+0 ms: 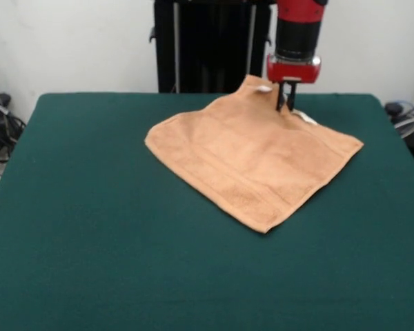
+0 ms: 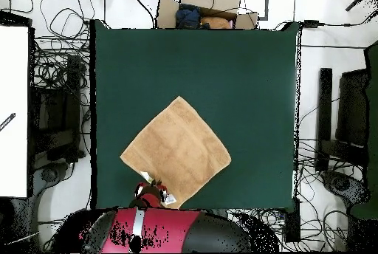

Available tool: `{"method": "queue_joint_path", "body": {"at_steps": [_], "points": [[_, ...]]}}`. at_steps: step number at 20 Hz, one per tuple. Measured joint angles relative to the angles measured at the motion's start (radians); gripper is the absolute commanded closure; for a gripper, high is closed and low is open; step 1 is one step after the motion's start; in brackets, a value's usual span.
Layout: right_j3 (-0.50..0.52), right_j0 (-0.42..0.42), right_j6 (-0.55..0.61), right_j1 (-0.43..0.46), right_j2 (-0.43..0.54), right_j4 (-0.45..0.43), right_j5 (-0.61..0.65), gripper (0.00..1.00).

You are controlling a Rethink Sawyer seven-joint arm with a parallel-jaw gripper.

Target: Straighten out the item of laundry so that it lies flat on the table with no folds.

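the peach-orange terry towel (image 1: 252, 155) lies spread on the dark green worktop (image 1: 90, 241), turned like a diamond so its corners point toward the worktop's edges rather than its sides. taking the towel as landmark: in the front view most of the bare green felt stretches below it and to its left, while its far corner reaches up close to the worktop's back edge, just before the black pedestal (image 1: 207, 45). a woven border band runs along the towel's lower left edge in that view, near the corner closest to the camera. most of the cloth looks flat — only the far right edge is raised, lifted into a small peak with a bit of white showing at its top and another white scrap, perhaps the label, just to the right of it.

the red and black arm (image 1: 298, 34) comes down midway along that raised edge, and the pincer (image 1: 286, 96) has its dark tips narrowed together, touching the cloth at the peak; it appears to be pinching the towel's edge there.

in the overhead view the towel (image 2: 176, 151) sits in the lower left part of the worktop (image 2: 244, 66), its bottom corner beside the pincer (image 2: 151, 190) and the arm's red body, where small white patches show at the cloth's edge.
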Motion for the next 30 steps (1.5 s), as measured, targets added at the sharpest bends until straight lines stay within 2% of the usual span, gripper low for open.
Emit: {"method": "queue_joint_path", "body": {"at_steps": [5, 6, 24, 30], "points": [[0.045, 0.003, 0.044, -0.014, 0.010, 0.000, 0.000, 1.00], [0.053, 0.002, 0.046, -0.022, 0.014, 0.000, 0.001, 0.00], [0.055, -0.037, 0.046, -0.035, 0.021, -0.034, 0.032, 0.00], [0.071, -0.038, 0.046, -0.136, 0.021, -0.035, 0.062, 0.00]]}}
